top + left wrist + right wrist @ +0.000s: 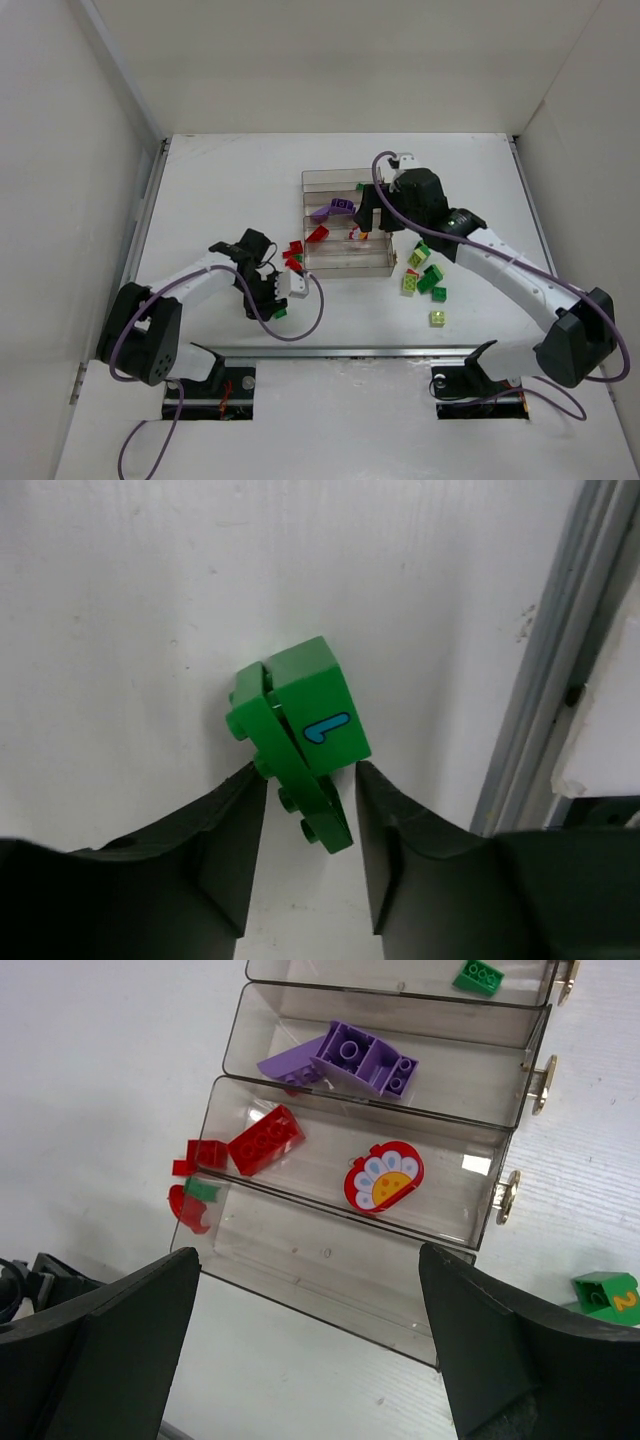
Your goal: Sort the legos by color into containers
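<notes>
My left pincer (308, 768) sits low over the table (130, 610). Its fingers are set narrow, with the near end of a dark green brick (315, 695) between the tips. That brick has a blue mark on its top face, and a flat green plate (300, 800) leans along its side. Each fingertip looks to be touching the pair, but I cannot tell whether they are truly clamped. In the top view this pincer is at the tray's 8 o'clock, near it but apart.

My right pincer (308, 1252) hangs over the tray (300, 1295) with its fingers spread wide and nothing between them. Through its camera I read the rows:
- **Far row:** one green brick (478, 975).
- **Next row:** the purple bricks (350, 1060).
- **Third row:** a red brick (265, 1140), and at its 4 o'clock a round red piece with a flower pattern (384, 1176).

Just outside the tray's 9 o'clock end in the top view lie loose red bricks (295, 247), with a small green bit (203, 1190) among them. At the tray's 4 o'clock, a scatter of lime and green bricks (432, 275) lies on the table, well apart from my left pincer.
</notes>
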